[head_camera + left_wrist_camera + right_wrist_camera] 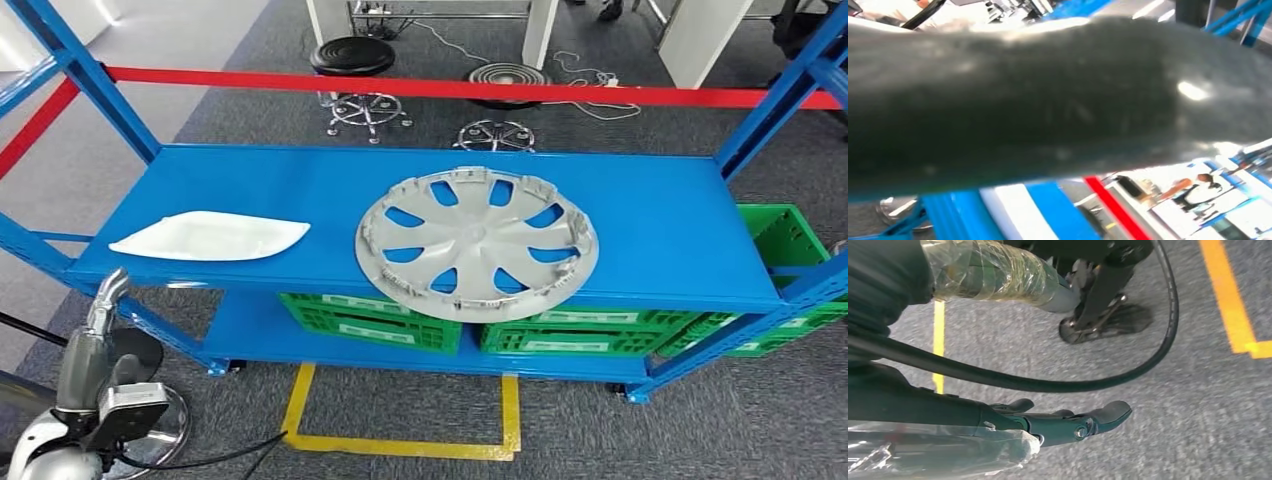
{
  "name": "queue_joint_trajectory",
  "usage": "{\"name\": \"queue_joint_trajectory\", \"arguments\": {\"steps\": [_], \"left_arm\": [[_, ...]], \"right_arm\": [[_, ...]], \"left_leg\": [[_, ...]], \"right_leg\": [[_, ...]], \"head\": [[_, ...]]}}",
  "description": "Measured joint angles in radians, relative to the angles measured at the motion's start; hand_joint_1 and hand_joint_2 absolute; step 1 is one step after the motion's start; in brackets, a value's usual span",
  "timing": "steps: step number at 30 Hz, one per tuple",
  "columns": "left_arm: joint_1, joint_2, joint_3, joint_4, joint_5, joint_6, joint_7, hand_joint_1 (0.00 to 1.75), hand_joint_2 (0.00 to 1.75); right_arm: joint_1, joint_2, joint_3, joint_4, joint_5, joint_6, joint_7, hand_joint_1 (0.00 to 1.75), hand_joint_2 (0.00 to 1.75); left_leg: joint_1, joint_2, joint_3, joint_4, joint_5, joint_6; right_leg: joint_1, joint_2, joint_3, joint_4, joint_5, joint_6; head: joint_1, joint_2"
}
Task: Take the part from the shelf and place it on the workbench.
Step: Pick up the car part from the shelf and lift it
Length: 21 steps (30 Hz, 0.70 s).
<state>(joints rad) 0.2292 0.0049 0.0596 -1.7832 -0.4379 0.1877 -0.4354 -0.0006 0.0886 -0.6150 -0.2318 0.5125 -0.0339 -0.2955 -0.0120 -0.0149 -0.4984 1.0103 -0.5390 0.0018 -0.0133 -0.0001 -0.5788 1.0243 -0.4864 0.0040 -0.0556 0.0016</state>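
A round grey wheel cover (pixel 478 243) lies flat on the blue shelf (pixel 660 220), near its front edge and right of the middle. A flat white moulded part (pixel 210 236) lies on the same shelf at the left. My left arm rises at the lower left; its hand (pixel 108 292) is just below the shelf's front edge, under the white part, touching nothing. A dark blurred mass (pixel 1048 95) covers the left wrist view, so the fingers cannot be read. My right hand (pixel 1068 422) hangs over the grey carpet with its fingers stretched out and nothing in them.
Green crates (pixel 370 320) sit on the lower shelf. A red bar (pixel 450 88) crosses behind the rack, with black stools (pixel 352 58) beyond it. Yellow tape (pixel 400 445) marks the floor in front. A black cable (pixel 1048 385) loops over the carpet.
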Motion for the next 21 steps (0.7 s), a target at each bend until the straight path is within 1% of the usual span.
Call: {"name": "queue_joint_trajectory", "arguments": {"steps": [1, 2, 4, 5, 6, 7, 8, 9, 10, 11, 12, 13, 15, 16, 17, 18, 19, 20, 21], "left_arm": [[0.000, 0.004, -0.002, -0.002, -0.007, 0.000, 0.016, 0.00, 0.00], [0.001, 0.007, -0.004, -0.003, -0.012, 0.000, 0.030, 0.00, 0.00], [0.004, 0.012, -0.005, -0.003, -0.017, 0.000, 0.050, 0.00, 0.00], [0.007, 0.013, -0.005, -0.003, -0.018, 0.000, 0.057, 0.00, 0.00], [0.009, 0.014, -0.006, -0.003, -0.017, 0.000, 0.063, 0.00, 0.00], [0.011, 0.014, -0.006, -0.002, -0.015, 0.000, 0.067, 0.00, 0.00], [0.012, 0.015, -0.006, -0.002, -0.013, 0.000, 0.072, 0.00, 0.00], [0.012, 0.015, -0.005, -0.001, -0.010, -0.001, 0.076, 0.00, 0.00], [0.012, 0.016, -0.005, -0.001, -0.007, -0.001, 0.080, 0.00, 0.00], [0.012, 0.016, -0.004, 0.001, -0.004, -0.002, 0.084, 0.00, 0.00], [0.012, 0.016, -0.004, 0.002, -0.001, -0.003, 0.087, 0.00, 0.00], [0.013, 0.017, -0.003, 0.003, 0.000, -0.006, 0.090, 0.00, 0.00], [0.014, 0.017, -0.003, 0.005, 0.001, -0.017, 0.096, 0.00, 0.00], [0.014, 0.017, -0.003, 0.007, 0.001, -0.025, 0.102, 0.00, 0.00], [0.013, 0.017, -0.003, 0.009, 0.000, -0.033, 0.109, 0.00, 0.00], [0.011, 0.017, -0.003, 0.014, 0.000, -0.042, 0.116, 0.00, 0.00], [0.010, 0.018, -0.003, 0.019, -0.001, -0.049, 0.123, 0.00, 0.00], [0.010, 0.018, -0.003, 0.026, -0.003, -0.055, 0.130, 0.00, 0.00], [0.009, 0.018, -0.004, 0.033, -0.006, -0.061, 0.137, 0.00, 0.00]], "right_arm": [[-0.001, 0.000, 0.000, 0.002, 0.006, -0.002, 0.005, 0.00, 1.75], [-0.001, -0.001, 0.000, 0.002, 0.012, -0.004, 0.008, 0.00, 1.75], [-0.002, -0.001, 0.000, 0.005, 0.021, -0.008, 0.014, 0.00, 1.75], [-0.002, -0.001, 0.000, 0.006, 0.024, -0.010, 0.016, 0.00, 1.75], [-0.002, -0.002, 0.000, 0.008, 0.027, -0.010, 0.019, 0.00, 1.75], [-0.001, -0.002, 0.000, 0.009, 0.030, -0.011, 0.022, 0.00, 1.75], [0.000, -0.002, 0.000, 0.010, 0.033, -0.011, 0.024, 0.00, 1.75], [0.000, -0.002, 0.000, 0.012, 0.035, -0.012, 0.026, 0.00, 1.75], [-0.001, -0.002, 0.000, 0.012, 0.038, -0.012, 0.027, 0.00, 1.75], [-0.002, -0.002, 0.000, 0.013, 0.041, -0.013, 0.029, 0.00, 1.75], [-0.003, -0.002, 0.000, 0.014, 0.044, -0.014, 0.030, 0.00, 1.75], [-0.004, -0.002, 0.000, 0.014, 0.047, -0.015, 0.031, 0.00, 1.75], [-0.005, -0.003, 0.000, 0.015, 0.052, -0.016, 0.032, 0.00, 1.75], [-0.007, -0.003, 0.000, 0.015, 0.055, -0.016, 0.033, 0.00, 1.75], [-0.010, -0.004, 0.000, 0.016, 0.059, -0.015, 0.034, 0.00, 1.75], [-0.012, -0.004, 0.000, 0.017, 0.062, -0.014, 0.035, 0.00, 1.75], [-0.013, -0.004, 0.000, 0.018, 0.066, -0.013, 0.037, 0.00, 1.75], [-0.012, -0.004, 0.000, 0.019, 0.069, -0.012, 0.040, 0.00, 1.75], [-0.011, -0.004, 0.000, 0.019, 0.072, -0.012, 0.042, 0.00, 1.75]], "left_leg": [[0.002, 0.002, -0.012, 0.029, -0.017, -0.007], [0.005, 0.003, -0.037, 0.079, -0.042, -0.014], [0.014, 0.005, -0.117, 0.217, -0.092, -0.025], [0.018, 0.006, -0.152, 0.268, -0.100, -0.029], [0.022, 0.006, -0.172, 0.287, -0.088, -0.032], [0.025, 0.007, -0.173, 0.268, -0.054, -0.034], [0.027, 0.008, -0.159, 0.217, -0.006, -0.035], [0.029, 0.011, -0.139, 0.153, 0.042, -0.035], [0.028, 0.013, -0.117, 0.093, 0.072, -0.033], [0.026, 0.016, -0.102, 0.052, 0.085, -0.028], [0.024, 0.017, -0.095, 0.031, 0.083, -0.022], [0.021, 0.015, -0.092, 0.024, 0.075, -0.014], [0.022, 0.013, -0.085, 0.017, 0.072, 0.001], [0.023, 0.012, -0.080, 0.013, 0.070, 0.009], [0.024, 0.012, -0.075, 0.009, 0.069, 0.016], [0.022, 0.013, -0.072, 0.008, 0.066, 0.021], [0.019, 0.013, -0.070, 0.008, 0.063, 0.026], [0.015, 0.012, -0.069, 0.008, 0.060, 0.029], [0.011, 0.011, -0.065, 0.009, 0.057, 0.032]], "right_leg": [[-0.003, -0.001, 0.005, -0.003, -0.002, -0.005], [-0.005, -0.002, 0.010, -0.005, -0.005, -0.009], [-0.006, -0.004, 0.017, -0.005, -0.013, -0.014], [-0.007, -0.004, 0.021, -0.005, -0.017, -0.014], [-0.007, -0.004, 0.026, -0.005, -0.021, -0.012], [-0.009, -0.004, 0.034, -0.005, -0.026, -0.009], [-0.011, -0.004, 0.043, -0.005, -0.032, -0.005], [-0.013, -0.004, 0.048, -0.005, -0.038, 0.000], [-0.012, -0.003, 0.053, -0.004, -0.044, 0.007], [-0.011, -0.003, 0.055, -0.003, -0.049, 0.014], [-0.009, -0.003, 0.055, -0.004, -0.052, 0.021], [-0.009, -0.005, 0.056, -0.006, -0.055, 0.029], [-0.010, -0.009, 0.060, -0.007, -0.062, 0.042], [-0.011, -0.008, 0.052, 0.012, -0.076, 0.045], [-0.010, -0.006, 0.033, 0.054, -0.098, 0.047], [-0.010, -0.004, -0.002, 0.117, -0.126, 0.047], [-0.008, -0.003, -0.045, 0.189, -0.153, 0.046], [-0.007, -0.003, -0.084, 0.248, -0.168, 0.045], [-0.005, -0.003, -0.110, 0.278, -0.163, 0.042]], "head": [[-0.003, 0.000], [-0.005, 0.000], [-0.008, 0.000], [-0.008, 0.000], [-0.008, 0.000], [-0.008, 0.000], [-0.008, 0.000], [-0.009, 0.000], [-0.010, 0.000], [-0.011, 0.000], [-0.012, 0.000], [-0.013, 0.000], [-0.012, 0.000], [-0.010, 0.000], [-0.007, 0.000], [-0.005, 0.000], [-0.003, 0.000], [-0.002, 0.000], [-0.002, 0.000]]}}
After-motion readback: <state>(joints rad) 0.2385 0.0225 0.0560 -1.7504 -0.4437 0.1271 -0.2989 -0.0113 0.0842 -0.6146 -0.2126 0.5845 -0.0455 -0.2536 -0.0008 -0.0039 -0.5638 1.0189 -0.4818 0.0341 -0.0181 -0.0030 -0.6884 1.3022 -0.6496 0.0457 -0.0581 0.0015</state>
